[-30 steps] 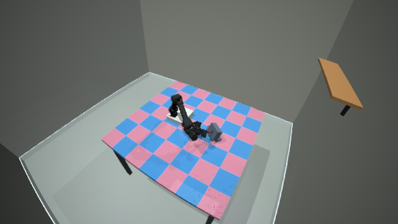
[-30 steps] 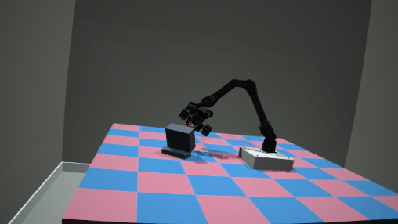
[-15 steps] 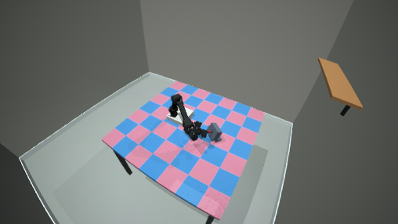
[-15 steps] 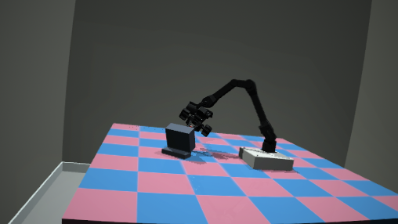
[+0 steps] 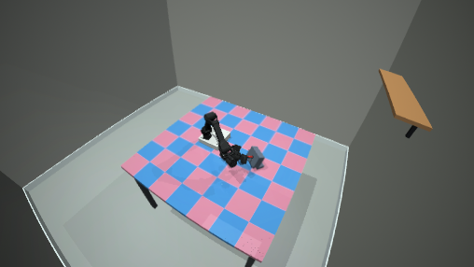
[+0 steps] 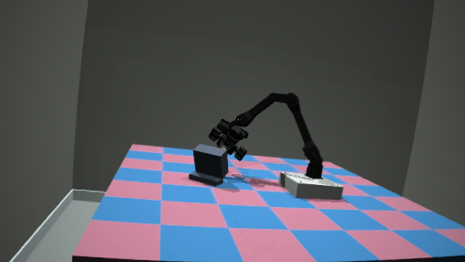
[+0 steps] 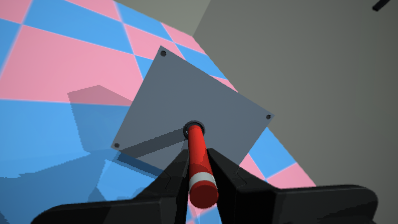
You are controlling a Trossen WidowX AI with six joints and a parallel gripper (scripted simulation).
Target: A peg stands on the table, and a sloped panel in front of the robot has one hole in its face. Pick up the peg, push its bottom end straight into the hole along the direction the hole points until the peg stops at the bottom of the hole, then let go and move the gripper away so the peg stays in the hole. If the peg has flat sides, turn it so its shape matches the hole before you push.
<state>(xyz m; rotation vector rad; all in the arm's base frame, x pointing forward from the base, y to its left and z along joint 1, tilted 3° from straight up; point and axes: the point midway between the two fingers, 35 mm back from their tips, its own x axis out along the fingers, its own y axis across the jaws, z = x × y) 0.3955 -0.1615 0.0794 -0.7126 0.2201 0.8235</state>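
The black arm [image 6: 293, 114] rises from a pale base block [image 6: 311, 185] on the checkered surface [image 6: 192, 215] and bends down. Its hand [image 6: 231, 146] hangs just beside the top back edge of the dark sloped panel [image 6: 209, 164].
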